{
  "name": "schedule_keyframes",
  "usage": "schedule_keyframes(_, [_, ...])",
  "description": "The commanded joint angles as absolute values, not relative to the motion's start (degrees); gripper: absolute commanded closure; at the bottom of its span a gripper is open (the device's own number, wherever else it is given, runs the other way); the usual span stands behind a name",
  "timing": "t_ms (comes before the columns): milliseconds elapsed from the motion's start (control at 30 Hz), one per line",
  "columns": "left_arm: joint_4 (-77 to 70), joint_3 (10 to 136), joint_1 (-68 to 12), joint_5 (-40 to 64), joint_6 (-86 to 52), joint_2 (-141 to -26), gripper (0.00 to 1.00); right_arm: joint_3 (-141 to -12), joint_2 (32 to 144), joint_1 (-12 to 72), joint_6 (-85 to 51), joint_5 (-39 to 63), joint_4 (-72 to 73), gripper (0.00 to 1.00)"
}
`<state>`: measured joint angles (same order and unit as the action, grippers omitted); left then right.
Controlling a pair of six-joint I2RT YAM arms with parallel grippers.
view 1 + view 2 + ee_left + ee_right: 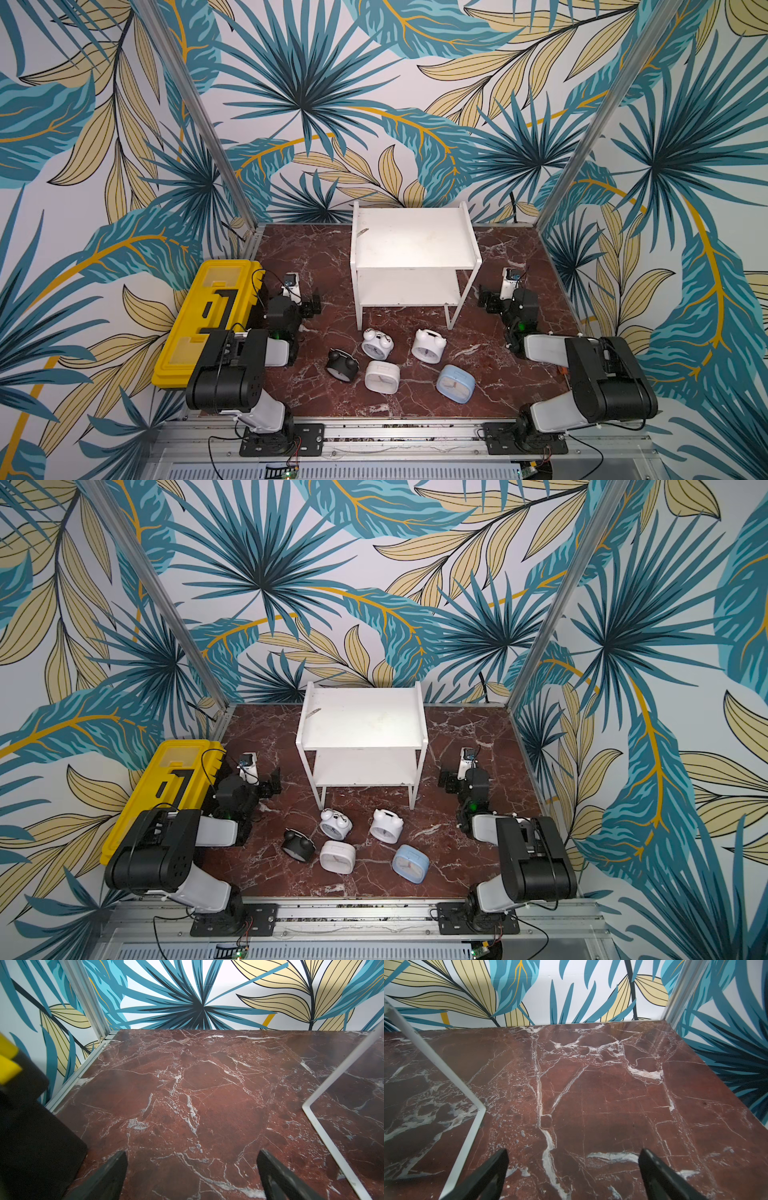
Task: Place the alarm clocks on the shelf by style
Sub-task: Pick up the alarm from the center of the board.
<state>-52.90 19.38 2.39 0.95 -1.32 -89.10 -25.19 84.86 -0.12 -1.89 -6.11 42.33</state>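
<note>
Marble top (pixel 316 399), alarm clocks (pixel 382 376) apart from left gripper (pixel 191 1154), right gripper (pixel 573 1152), both wide

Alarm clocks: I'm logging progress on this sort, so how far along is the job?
Done: nothing; both boards of the shelf are bare. In hand: nothing; the left gripper and right gripper are open and empty, either side of the shelf. Remaining: all five clocks sit on the table before it: the black twin-bell clock, two white twin-bell clocks, the white square clock and the light-blue square clock.
</note>
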Motion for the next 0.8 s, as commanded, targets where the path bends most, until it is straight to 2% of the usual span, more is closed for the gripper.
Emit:
schedule_keyframes(0, [-38.7,27.1,2.0,-1.8,-1.7,-81.3,0.00,-35.8,77.0,0.1,-7.8,-17.5,20.0,0.00])
schedule_keyframes(33, [-28.7,31.5,2.0,-2.8,-2.7,-77.8,0.00,-40.5,75.1,0.1,-10.1,-20.9,10.7,0.00])
schedule_keyframes(100, [-13.8,40.7,2.0,-12.4,-12.0,-72.4,0.00,-50.8,72.1,0.0,-19.7,-26.3,-10.6,0.01])
schedule_keyframes(200, [6.0,51.4,2.0,-15.9,-22.9,-67.2,0.00,-49.4,69.2,-0.3,-31.3,-31.6,-19.8,0.00])
schedule_keyframes(233, [8.5,52.4,2.0,-13.7,-25.6,-66.0,0.00,-49.8,68.7,-1.6,-36.0,-30.1,-24.5,0.00])
schedule_keyframes(300, [9.9,51.4,0.9,-7.2,-29.3,-63.3,0.00,-51.6,68.3,-3.3,-36.9,-20.1,-31.5,0.00])
schedule_keyframes(400, [14.3,50.1,-4.2,-6.4,-33.5,-61.0,0.00,-51.9,66.0,-0.4,-38.6,-13.0,-40.2,0.01])
schedule_keyframes(467, [17.6,48.4,-9.3,-7.6,-35.6,-59.2,0.00,-49.2,60.0,2.0,-38.2,-10.8,-43.9,0.13])
schedule_keyframes(533, [17.7,46.1,-14.1,-7.7,-37.2,-57.3,0.01,-46.5,52.4,3.6,-37.9,-7.4,-46.9,0.37])
schedule_keyframes(633, [18.6,44.2,-20.2,-8.3,-39.5,-55.5,0.03,-45.3,42.2,5.4,-36.3,-2.2,-52.9,0.62])
schedule_keyframes(733, [19.9,43.4,-23.0,-8.4,-42.1,-54.1,0.05,-45.6,36.8,8.1,-34.1,6.1,-54.9,0.73])
schedule_keyframes(767, [19.9,43.0,-23.2,-8.0,-42.8,-53.6,0.05,-45.5,36.0,9.6,-33.8,8.3,-54.6,0.73])
